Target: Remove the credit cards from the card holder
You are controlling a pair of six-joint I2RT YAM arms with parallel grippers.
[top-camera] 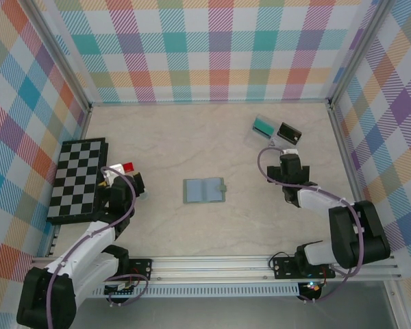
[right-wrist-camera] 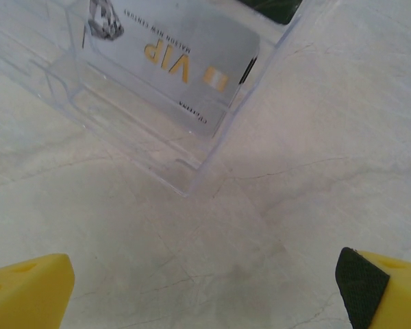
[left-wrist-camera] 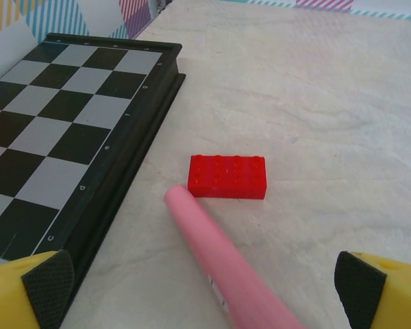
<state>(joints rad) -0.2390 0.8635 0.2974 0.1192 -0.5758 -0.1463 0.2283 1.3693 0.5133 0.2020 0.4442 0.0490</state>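
When viewed from above, can spot the card holder (top-camera: 205, 190) lying open and flat about mid-counter (top-camera: 192, 137), roughly between the two arms and well apart from both. Shows two grey-teal panels side by side, so reads as long axis left to right, parallel to the near edge. Has its short tab strap (top-camera: 223, 188) sticking off the right-hand edge, pointing over toward the right arm's side. Can't make out from up there whether anything sits in the pockets, way too small.

Further back and to the right, found a clear plastic tray (top-camera: 272, 131) holding a teal flat piece (top-camera: 264, 127) and a dark card (top-camera: 288, 131) next to each other. Up close on the right wrist view, can read gold VIP lettering on a silvery card (right-wrist-camera: 171, 62) inside that tray, text upside down from there.

Right hand (right-wrist-camera: 205, 288) hovering just short of the tray's near corner, spread wide, gripping nothing.

Over on the left, same deal: left hand (left-wrist-camera: 205, 291) spread wide, pads (left-wrist-camera: 48, 284) well clear of a pink rod (left-wrist-camera: 226, 267) lying on the counter between them. Red brick (left-wrist-camera: 227, 176) right at the rod's far end, can't tell if touching. Chequered board (left-wrist-camera: 48, 137) just beside all that, on the left.
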